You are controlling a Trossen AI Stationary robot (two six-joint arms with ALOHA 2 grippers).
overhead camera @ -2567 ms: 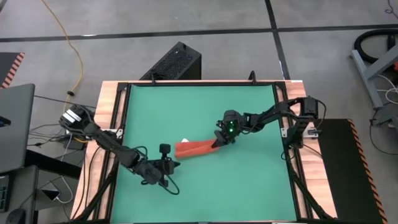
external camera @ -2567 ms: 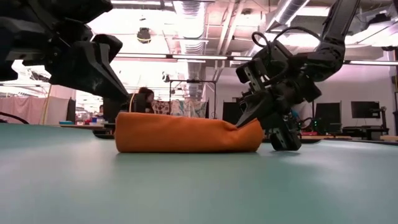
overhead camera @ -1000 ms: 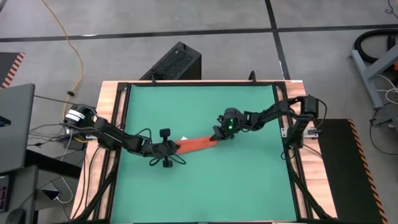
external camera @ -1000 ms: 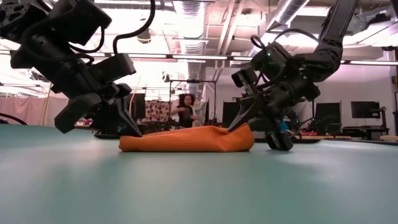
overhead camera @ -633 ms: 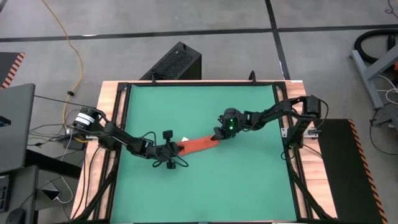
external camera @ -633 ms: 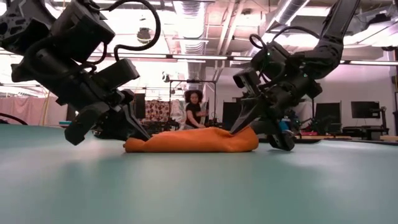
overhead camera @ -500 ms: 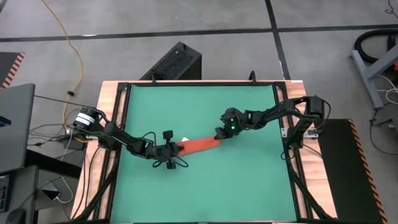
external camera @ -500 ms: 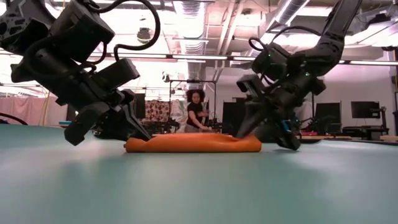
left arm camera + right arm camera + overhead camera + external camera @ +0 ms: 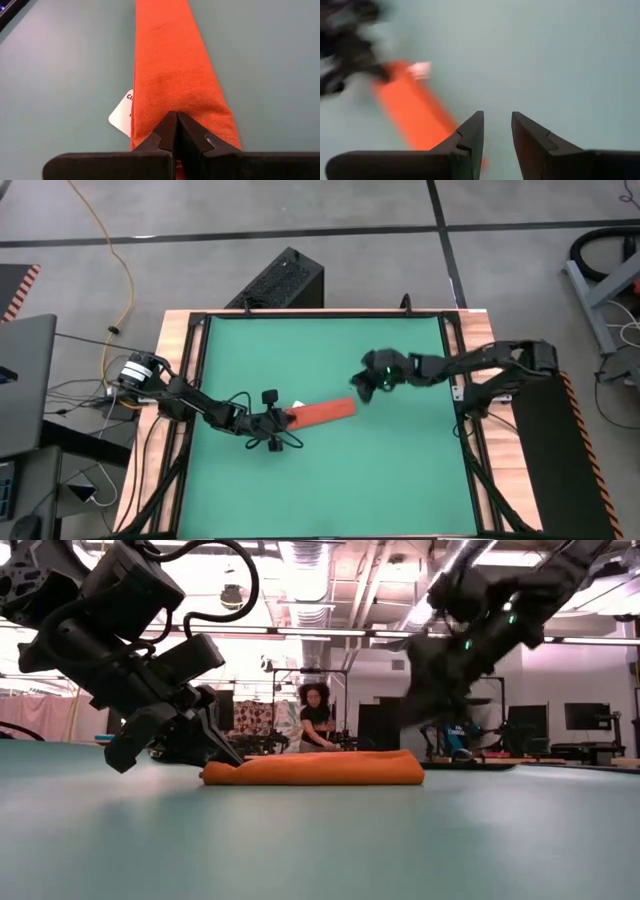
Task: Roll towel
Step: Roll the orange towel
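My left tool [image 9: 176,131] pinches the towel [image 9: 321,413] (white tag [image 9: 120,114] beside); right tool [image 9: 497,131], fingers parted, empty, hangs above the green worktop [image 9: 400,470].

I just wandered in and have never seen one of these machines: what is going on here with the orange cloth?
Two robot arms are working on an orange towel that lies as a long, narrow strip on the green table. The left tool is shut on the towel's end near its white tag. The right tool is open and holds nothing, hanging above the table clear of the towel's other end. A person stands in the room behind.
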